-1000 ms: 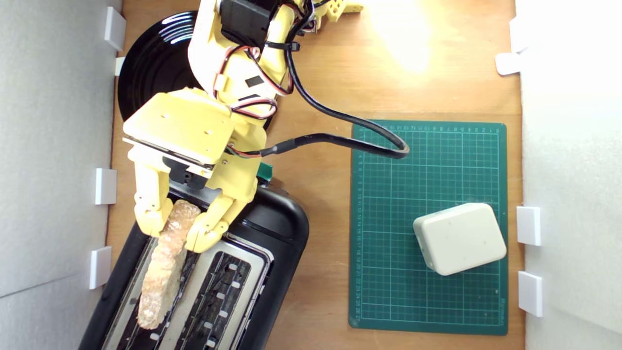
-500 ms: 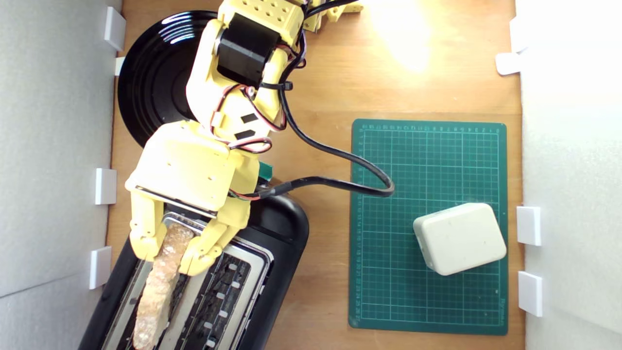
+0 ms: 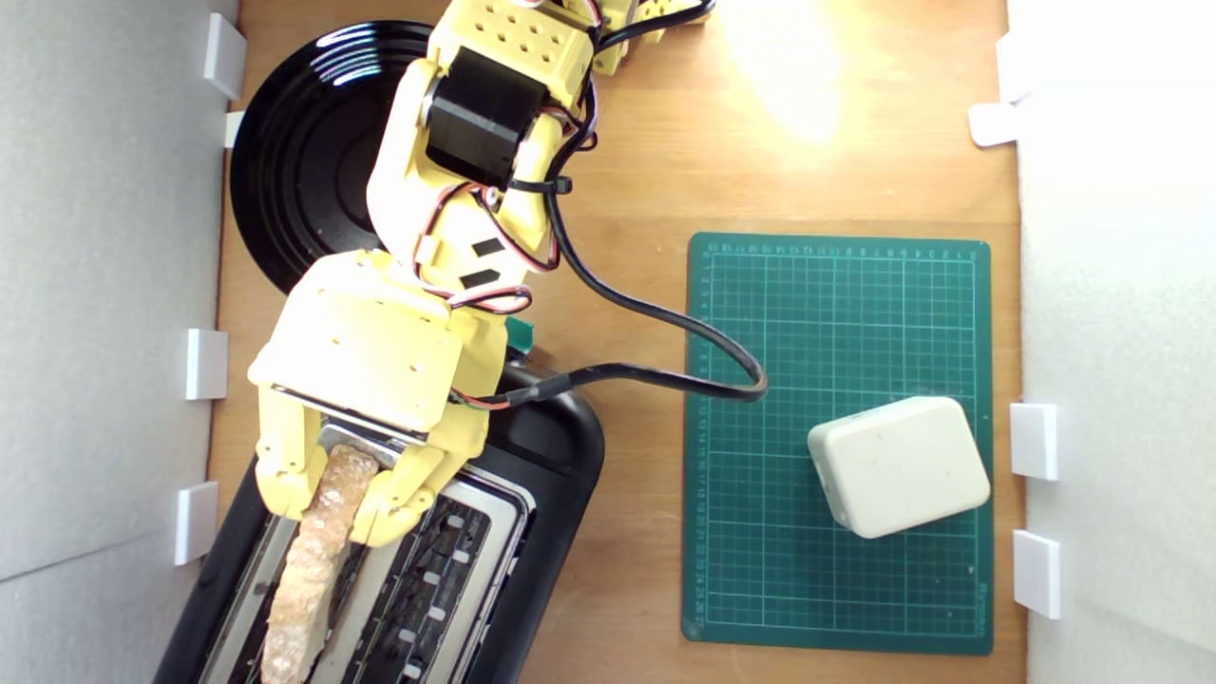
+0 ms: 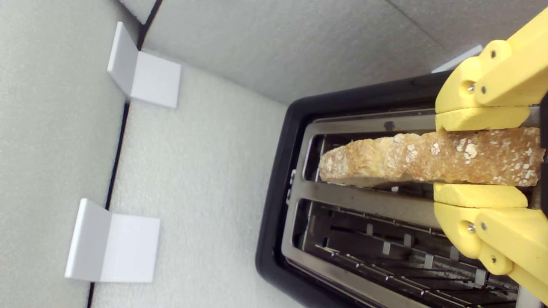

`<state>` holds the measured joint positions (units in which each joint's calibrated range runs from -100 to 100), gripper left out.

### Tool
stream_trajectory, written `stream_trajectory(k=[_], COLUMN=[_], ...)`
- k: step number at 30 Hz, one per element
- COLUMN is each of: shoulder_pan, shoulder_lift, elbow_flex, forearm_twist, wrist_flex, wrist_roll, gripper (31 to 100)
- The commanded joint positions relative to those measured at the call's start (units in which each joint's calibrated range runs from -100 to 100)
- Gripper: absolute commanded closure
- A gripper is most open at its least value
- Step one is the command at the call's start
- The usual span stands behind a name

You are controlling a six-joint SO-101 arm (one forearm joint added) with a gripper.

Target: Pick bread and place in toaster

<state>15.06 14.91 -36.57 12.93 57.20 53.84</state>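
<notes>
Yellow plastic gripper (image 3: 334, 508) clamps brown-crusted bread slice (image 3: 313, 560) on edge, over glossy black toaster's (image 3: 541, 456) slot nearest ext. view's left; other slot empty. White box (image 3: 898, 465) on green mat (image 3: 836, 313), right.

Exterior cam: overhead, straight down on the whole desk (image 3: 646, 171), wide. Wrist cam: behind the jaws, close, looking along them. Both share the toaster (image 3: 532, 446) (image 4: 278, 179) slots & the bread (image 3: 318, 541) (image 4: 428, 158).
</notes>
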Motion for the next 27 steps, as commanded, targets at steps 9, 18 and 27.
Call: stream_trajectory(k=[9,18,27], shoulder_pan=[-1.52,-0.47,-4.74], shoulder_lift=[-0.52,-11.17,-26.97], elbow_flex=[0.94,0.94,2.66], forearm_twist=[-0.51,-3.68,-7.94], wrist_flex=[0.56,-1.57,-9.93], wrist_roll=[0.12,0.02,-14.42], gripper=[42.7,42.8,43.0])
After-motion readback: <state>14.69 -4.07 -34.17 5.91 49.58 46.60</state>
